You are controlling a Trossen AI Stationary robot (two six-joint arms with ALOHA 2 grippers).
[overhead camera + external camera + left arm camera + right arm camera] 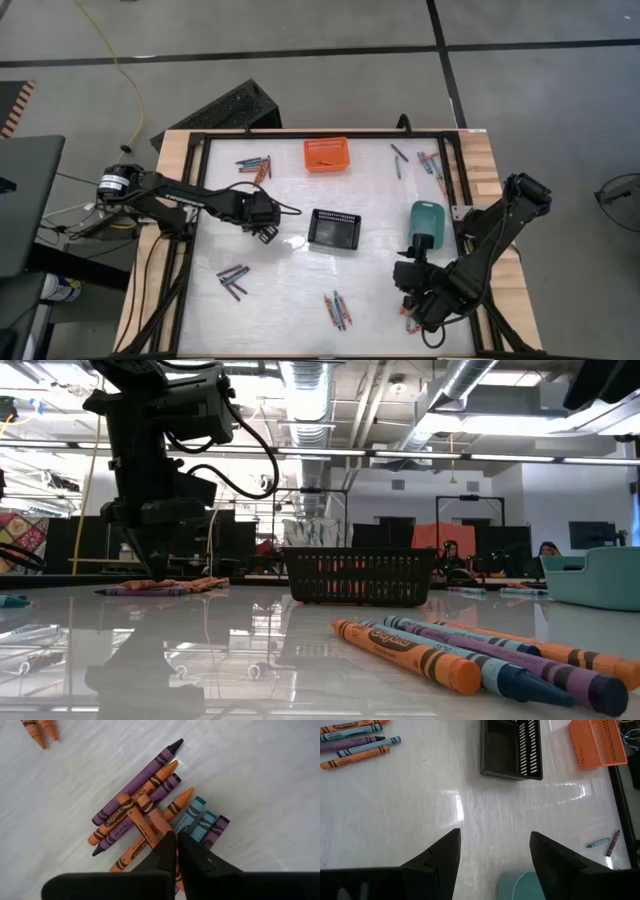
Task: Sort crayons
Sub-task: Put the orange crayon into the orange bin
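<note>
The left end effector (176,840) is pinched closed over a crayon (150,817) pile; the right (495,851) gapes wide, empty.

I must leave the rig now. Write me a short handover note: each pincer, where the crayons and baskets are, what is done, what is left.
Left pincer: shut, tips down on the crayon pile; whether it holds one is unclear.
Right pincer: open, empty, waiting by the teal basket.
Crayons lie in loose groups: near front crayons, others around the table.
Done: the black basket and orange basket look empty.
Left: nearly all sorting.
</note>
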